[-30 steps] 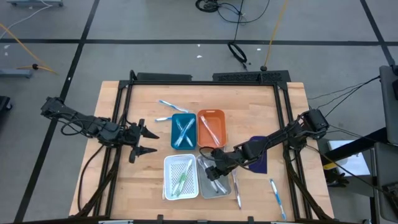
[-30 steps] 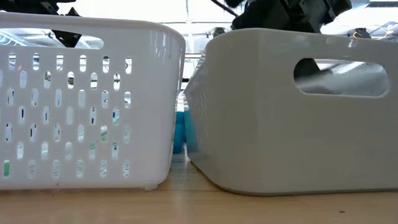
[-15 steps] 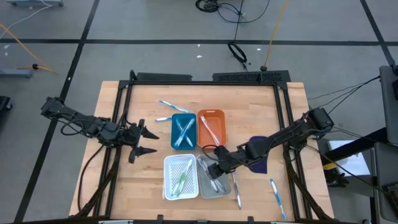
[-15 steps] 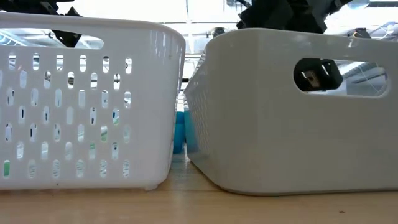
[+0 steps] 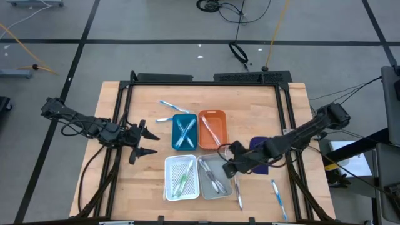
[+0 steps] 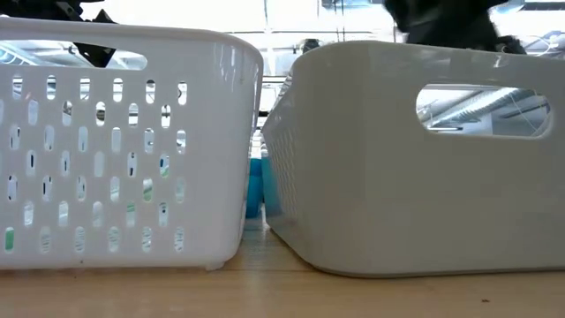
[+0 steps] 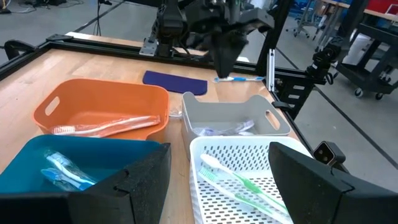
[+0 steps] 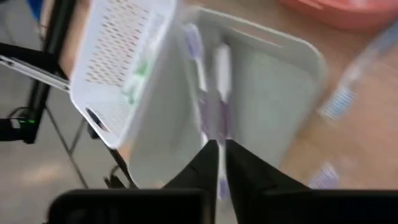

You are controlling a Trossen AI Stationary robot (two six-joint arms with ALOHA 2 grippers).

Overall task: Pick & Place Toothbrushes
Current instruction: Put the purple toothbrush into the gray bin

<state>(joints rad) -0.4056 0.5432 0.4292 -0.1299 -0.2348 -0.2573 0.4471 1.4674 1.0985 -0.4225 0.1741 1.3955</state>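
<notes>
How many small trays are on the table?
4, in a two-by-two block: teal tray and orange tray at the back, white perforated tray and grey tray in front. None appears hidden.

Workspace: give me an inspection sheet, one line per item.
Surface: wooden table in a black frame.
Job's things: toothbrushes in the blue tray, orange tray, white basket and grey tray; loose ones lie on the wood.
Clutter: dark blue pad.
Grippers: right gripper at the grey tray's edge, fingers nearly together, nothing held; left gripper open, apart.
Cables: on the floor beyond the table.
Surroundings: tiled floor.
</notes>
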